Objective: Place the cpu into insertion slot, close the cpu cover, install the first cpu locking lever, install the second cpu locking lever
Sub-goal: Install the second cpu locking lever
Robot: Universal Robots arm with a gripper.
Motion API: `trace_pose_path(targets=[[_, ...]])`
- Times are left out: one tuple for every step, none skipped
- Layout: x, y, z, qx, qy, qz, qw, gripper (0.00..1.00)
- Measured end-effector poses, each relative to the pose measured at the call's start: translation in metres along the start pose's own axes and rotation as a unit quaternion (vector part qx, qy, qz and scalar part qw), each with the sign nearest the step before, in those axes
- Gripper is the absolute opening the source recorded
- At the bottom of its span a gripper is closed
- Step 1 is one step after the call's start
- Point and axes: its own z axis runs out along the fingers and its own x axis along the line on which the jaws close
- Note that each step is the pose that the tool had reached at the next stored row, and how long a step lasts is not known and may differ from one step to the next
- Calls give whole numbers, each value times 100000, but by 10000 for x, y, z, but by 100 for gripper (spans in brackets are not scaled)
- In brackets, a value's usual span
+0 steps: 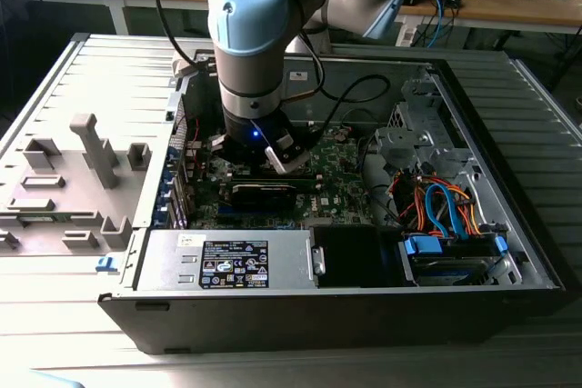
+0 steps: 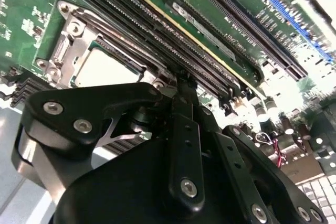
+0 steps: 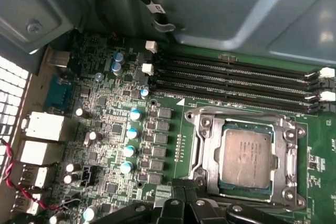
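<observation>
The cpu (image 3: 245,157) already sits flat in the insertion slot (image 3: 210,174) with the cpu cover (image 3: 290,135) framing it, and the gripper (image 3: 185,199) hangs just beside the socket's near edge (its fingers are together), holding nothing visible.
</observation>
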Motion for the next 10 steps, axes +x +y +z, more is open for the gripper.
trace_pose_path(targets=[[-1, 11, -27, 218, 57, 6, 100000, 11], [-2, 17, -40, 339, 82, 5, 99999, 11], [-7, 24, -46, 443, 99, -3, 99999, 11], [-20, 32, -45, 699, 150, -7, 99997, 11], [-38, 40, -43, 1033, 231, -12, 99994, 11], [-57, 47, -41, 1474, 336, -6, 99989, 11], [-76, 54, -38, 1870, 432, -2, 99982, 11], [-96, 64, -35, 2243, 545, 4, 99973, 11], [-117, 76, -33, 2492, 649, 10, 99967, 11], [-138, 89, -30, 2715, 749, 19, 99960, 11]])
